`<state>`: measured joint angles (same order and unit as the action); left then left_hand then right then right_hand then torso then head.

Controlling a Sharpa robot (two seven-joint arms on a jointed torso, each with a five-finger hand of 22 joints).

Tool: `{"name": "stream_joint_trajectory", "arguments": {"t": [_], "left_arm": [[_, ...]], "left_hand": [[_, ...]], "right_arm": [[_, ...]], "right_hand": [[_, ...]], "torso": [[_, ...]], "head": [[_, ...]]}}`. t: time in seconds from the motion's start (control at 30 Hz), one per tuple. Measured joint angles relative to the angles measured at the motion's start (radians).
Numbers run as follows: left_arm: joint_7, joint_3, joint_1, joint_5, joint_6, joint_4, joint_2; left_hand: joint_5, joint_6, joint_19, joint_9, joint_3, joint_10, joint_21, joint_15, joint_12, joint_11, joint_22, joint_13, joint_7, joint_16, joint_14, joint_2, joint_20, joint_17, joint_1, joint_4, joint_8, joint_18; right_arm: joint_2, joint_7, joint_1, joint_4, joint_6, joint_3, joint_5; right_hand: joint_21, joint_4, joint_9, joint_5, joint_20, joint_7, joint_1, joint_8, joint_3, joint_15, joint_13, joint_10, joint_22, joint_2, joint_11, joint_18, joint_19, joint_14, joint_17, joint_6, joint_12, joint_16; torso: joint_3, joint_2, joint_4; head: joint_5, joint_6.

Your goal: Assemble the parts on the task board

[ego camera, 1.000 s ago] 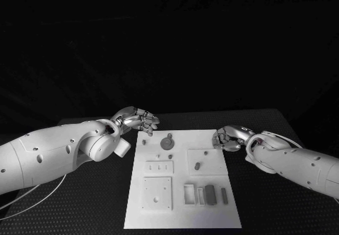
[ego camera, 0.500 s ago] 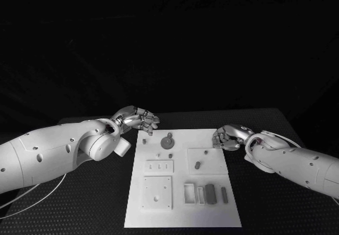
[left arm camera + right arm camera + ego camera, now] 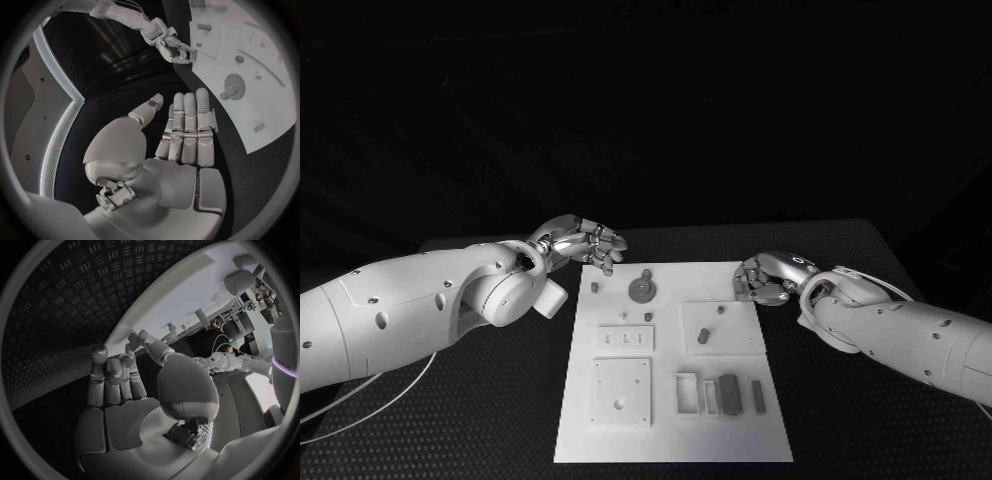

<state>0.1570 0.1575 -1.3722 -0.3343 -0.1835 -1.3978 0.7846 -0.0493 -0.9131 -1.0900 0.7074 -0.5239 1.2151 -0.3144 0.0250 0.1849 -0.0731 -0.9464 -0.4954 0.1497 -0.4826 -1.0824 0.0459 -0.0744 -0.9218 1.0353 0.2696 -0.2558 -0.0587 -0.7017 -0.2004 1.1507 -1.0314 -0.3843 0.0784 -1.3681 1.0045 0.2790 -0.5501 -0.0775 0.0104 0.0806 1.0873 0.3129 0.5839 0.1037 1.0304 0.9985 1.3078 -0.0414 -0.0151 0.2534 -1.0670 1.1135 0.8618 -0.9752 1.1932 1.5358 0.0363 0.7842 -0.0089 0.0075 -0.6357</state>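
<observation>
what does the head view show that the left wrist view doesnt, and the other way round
Only the head view takes in the whole task board, with the row of upright grey parts at its near end.

Only the left wrist view shows the left hand from the palm side, fingers straight and together, holding nothing.

Both show the round grey part at the board's far end and the right hand at the board's far right edge.

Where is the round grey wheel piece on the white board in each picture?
Head view: the round grey disc part sits near the far edge of the white task board, between the two hands.
Left wrist view: the same disc lies on the board beyond the left hand's fingers.
Right wrist view: I cannot pick it out for sure among the small pieces.
Shared landmark: the white board itself.
</observation>
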Motion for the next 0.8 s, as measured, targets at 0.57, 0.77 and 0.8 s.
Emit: {"name": "stream_joint_trajectory", "arguments": {"t": [0.57,0.77,0.8], "left_arm": [[-0.173,0.000,0.000,-0.021,-0.029,0.051,-0.099],[-0.239,0.000,0.000,-0.020,-0.060,0.076,-0.157],[-0.252,0.001,0.000,-0.021,-0.067,0.081,-0.169]], "left_hand": [[0.000,0.009,-0.003,-0.054,0.083,0.005,0.016,0.000,-0.014,0.005,-0.011,-0.011,0.015,0.015,-0.007,0.006,0.003,-0.013,-0.123,-0.041,0.048,0.005],[0.000,0.016,-0.003,-0.067,0.089,0.005,0.021,0.000,-0.021,0.005,-0.011,-0.011,0.008,0.020,-0.007,0.001,0.003,-0.014,-0.136,-0.042,0.053,0.005],[0.000,0.011,-0.003,-0.069,0.089,0.005,0.021,0.000,-0.024,0.005,-0.011,-0.011,0.007,0.024,-0.007,-0.003,0.003,-0.014,-0.140,-0.042,0.053,0.005]], "right_arm": [[0.013,0.102,0.079,-0.195,-0.045,-0.008,-0.025],[0.047,0.156,0.089,-0.250,-0.043,-0.008,-0.048],[0.057,0.168,0.089,-0.257,-0.041,-0.008,-0.054]], "right_hand": [[0.002,0.007,0.036,0.000,0.005,-0.002,0.017,0.000,0.001,0.005,-0.002,0.008,0.000,0.017,-0.001,-0.012,-0.005,0.006,0.000,-0.002,0.000,0.001],[0.002,0.007,0.036,0.000,0.005,-0.002,0.017,0.000,0.001,0.004,-0.002,0.008,0.000,0.017,-0.001,-0.011,-0.005,0.006,0.000,-0.003,0.000,0.001],[0.002,0.007,0.036,0.001,0.005,-0.002,0.017,0.000,0.001,0.004,-0.002,0.008,0.000,0.017,-0.001,-0.010,-0.005,0.006,0.000,-0.003,0.000,0.001]], "torso": [[-0.0016,-0.012,-0.0049],[-0.0053,-0.026,-0.0100],[-0.0058,-0.028,-0.0110]], "head": [[0.012,0.021],[0.023,0.023],[0.024,0.024]]}}
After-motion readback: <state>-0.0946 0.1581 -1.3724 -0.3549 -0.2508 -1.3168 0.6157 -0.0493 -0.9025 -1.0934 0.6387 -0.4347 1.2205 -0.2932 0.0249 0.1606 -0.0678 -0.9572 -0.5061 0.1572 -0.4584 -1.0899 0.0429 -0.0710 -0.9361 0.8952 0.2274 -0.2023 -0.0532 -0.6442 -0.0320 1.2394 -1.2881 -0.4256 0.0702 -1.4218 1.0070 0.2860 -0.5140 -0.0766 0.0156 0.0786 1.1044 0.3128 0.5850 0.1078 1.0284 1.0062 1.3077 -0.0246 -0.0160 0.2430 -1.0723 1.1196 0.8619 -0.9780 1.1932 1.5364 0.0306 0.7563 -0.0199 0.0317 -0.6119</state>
